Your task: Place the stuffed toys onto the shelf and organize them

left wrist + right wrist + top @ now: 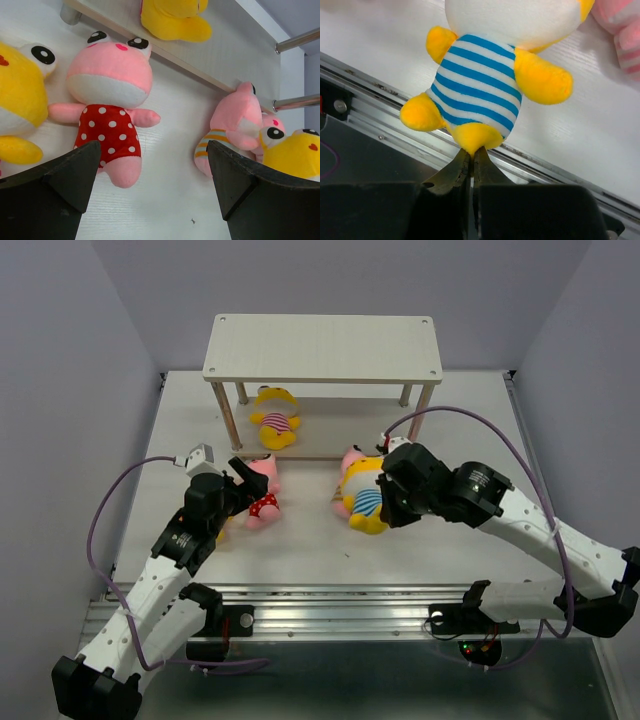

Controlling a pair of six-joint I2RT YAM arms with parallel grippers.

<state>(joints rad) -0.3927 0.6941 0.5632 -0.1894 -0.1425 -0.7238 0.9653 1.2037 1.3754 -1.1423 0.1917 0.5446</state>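
**Toy by the toe: right arm pinches a yellow plush in front of the shelf**

Right gripper (471, 156) has its fingers drawn almost together on one foot of a yellow toy in blue stripes (475, 95). The foot is a small nub of stuffing that narrow jaws can bite, where the round belly would likely slip. The doll hangs toward the front of the table (190, 420), just right of centre in the overhead view and in front of the shelf (322, 345). It has cleared the surface. A pink toy (352, 460) lies just beside it on the shelf side.

Left gripper (152, 150), fingers spread wide and holding nothing, hovers over a pink toy in red polka dots (110, 115). Its jaws stand either side of the doll's legs, apparently lined up for a grab. Another yellow toy (15, 95) lies close on that doll's left.

Only a yellow toy in a striped outfit (275, 418) is seen on the rack, lying on the lower board, so most of the job looks undone. The dolls are soft and big-headed, with round black-and-white eyes. One held by a foot will probably dangle head-down.
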